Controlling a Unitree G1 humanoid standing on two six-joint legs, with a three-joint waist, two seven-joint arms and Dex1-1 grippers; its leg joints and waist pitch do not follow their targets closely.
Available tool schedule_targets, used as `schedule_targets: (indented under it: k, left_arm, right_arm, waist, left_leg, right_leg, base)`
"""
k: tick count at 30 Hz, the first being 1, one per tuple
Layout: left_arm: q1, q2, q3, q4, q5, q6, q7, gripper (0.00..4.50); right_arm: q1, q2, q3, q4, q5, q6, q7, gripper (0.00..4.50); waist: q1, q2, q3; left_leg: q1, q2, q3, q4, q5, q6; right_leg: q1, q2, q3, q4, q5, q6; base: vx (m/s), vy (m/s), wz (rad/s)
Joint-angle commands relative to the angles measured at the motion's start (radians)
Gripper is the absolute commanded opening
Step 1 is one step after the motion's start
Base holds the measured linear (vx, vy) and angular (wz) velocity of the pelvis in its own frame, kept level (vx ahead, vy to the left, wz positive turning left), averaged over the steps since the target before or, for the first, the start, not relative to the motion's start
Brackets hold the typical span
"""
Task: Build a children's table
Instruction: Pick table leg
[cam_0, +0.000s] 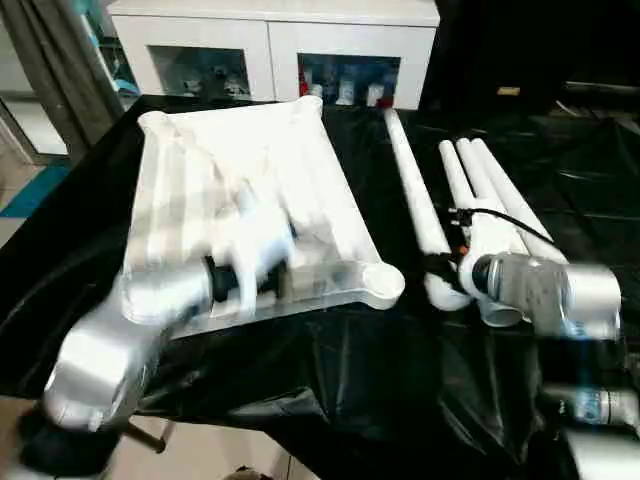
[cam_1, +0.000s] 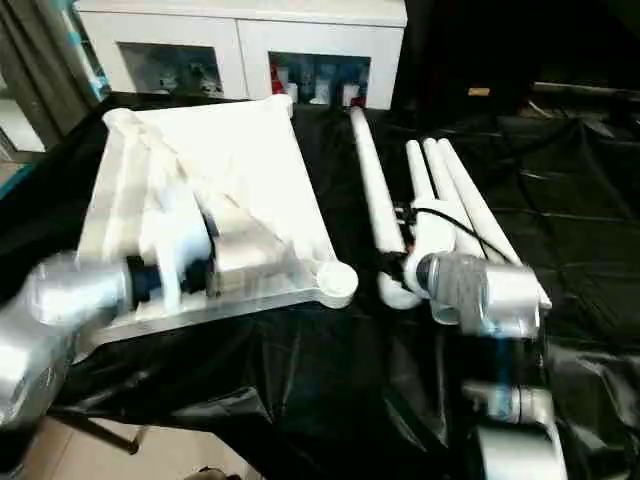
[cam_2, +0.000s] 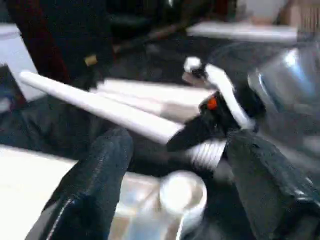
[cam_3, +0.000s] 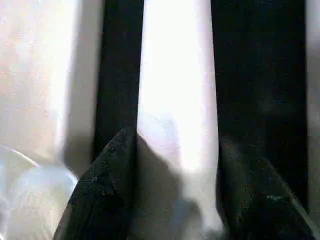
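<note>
Black sheeting covered the bench (cam_0: 330, 380), a white cabinet (cam_0: 270, 50) behind it. Table top (cam_0: 250, 170) lay ribbed side up on the sheet; four legs (cam_0: 480, 190) lay just beside it, on the robot's right side. Right tool (cam_3: 177, 175) straddled the leg nearest the top (cam_3: 175, 75) near its threaded end, fingers (cam_3: 105, 190) on either side; already clenched. Left tool (cam_2: 170, 190) hung released over the top's near corner socket (cam_2: 182, 192). Risk, as a judgement: a grip this close to the end could let the long tube droop or roll out, knocking the neighbouring legs.
</note>
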Motion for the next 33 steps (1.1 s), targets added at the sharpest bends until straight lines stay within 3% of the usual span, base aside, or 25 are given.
schedule_targets:
  k: [1, 3, 6, 10, 13, 16, 29, 33]
  left_arm:
    - [-0.047, -0.036, 0.050, 0.051, -0.014, 0.031, 0.094, 3.79]
    - [-0.078, -0.069, 0.071, 0.082, -0.014, 0.045, 0.144, 3.94]
    - [-0.166, -0.194, 0.173, 0.151, -0.135, 0.157, 0.244, 4.15]
    - [-0.216, -0.281, 0.220, 0.192, -0.216, 0.210, 0.306, 4.46]
    - [-0.225, -0.310, 0.218, 0.201, -0.250, 0.229, 0.311, 4.50]
    - [-0.234, -0.340, 0.220, 0.197, -0.271, 0.260, 0.318, 4.50]
    - [-0.266, -0.404, 0.249, 0.209, -0.357, 0.321, 0.382, 4.50]
    - [-0.277, -0.423, 0.278, 0.228, -0.381, 0.334, 0.421, 4.15]
  right_arm:
    - [0.012, -0.003, -0.019, -0.047, 0.040, -0.094, 0.059, 1.95]
    - [0.017, 0.001, -0.036, -0.057, 0.062, -0.106, 0.083, 1.95]
    - [0.039, 0.026, -0.083, -0.157, 0.194, -0.106, 0.205, 1.95]
    - [0.074, 0.034, -0.082, -0.267, 0.314, -0.089, 0.316, 1.95]
    - [0.107, 0.020, -0.043, -0.311, 0.346, -0.106, 0.367, 1.95]
    - [0.124, 0.009, -0.027, -0.336, 0.370, -0.108, 0.403, 1.95]
    - [0.152, -0.027, 0.005, -0.392, 0.431, -0.097, 0.442, 1.95]
    - [0.154, -0.031, 0.008, -0.397, 0.446, -0.093, 0.448, 1.95]
  waist:
    - [0.007, -0.010, -0.094]
    - [0.009, -0.012, -0.094]
    - [0.012, -0.012, -0.096]
    - [0.022, -0.016, -0.099]
    - [0.026, -0.016, -0.098]
    - [0.028, -0.015, -0.097]
    - [0.025, -0.022, -0.093]
    - [0.027, -0.022, -0.090]
  left_leg:
    - [-0.002, 0.034, -0.003, -0.054, -0.052, 0.034]
    - [-0.003, 0.034, -0.005, -0.054, -0.048, 0.041]
    - [-0.003, 0.031, -0.003, -0.048, -0.046, 0.055]
    - [-0.010, 0.032, -0.008, -0.044, -0.016, 0.106]
    - [-0.008, 0.032, -0.008, -0.045, -0.024, 0.110]
    - [-0.005, 0.035, -0.009, -0.046, -0.038, 0.093]
    - [-0.007, 0.031, -0.011, -0.046, -0.098, 0.059]
    - [-0.009, 0.029, -0.013, -0.047, -0.101, 0.062]
  right_leg:
    - [0.071, -0.049, 0.047, -0.068, -0.093, -0.234]
    - [0.071, -0.047, 0.045, -0.068, -0.092, -0.230]
    - [0.074, -0.049, 0.045, -0.067, -0.085, -0.237]
    - [0.075, -0.049, 0.039, -0.066, -0.057, -0.246]
    - [0.073, -0.049, 0.039, -0.072, -0.093, -0.236]
    - [0.070, -0.049, 0.038, -0.075, -0.133, -0.225]
    - [0.064, -0.048, 0.033, -0.095, -0.299, -0.146]
    - [0.062, -0.047, 0.031, -0.100, -0.319, -0.136]
  base:
    - [0.000, 0.000, 0.00]
    - [0.000, 0.000, 0.00]
    - [0.000, 0.000, 0.00]
    - [0.000, 0.000, 0.00]
    - [0.000, 0.000, 0.00]
    - [0.000, 0.000, 0.00]
    - [0.000, 0.000, 0.00]
    - [0.000, 0.000, 0.00]
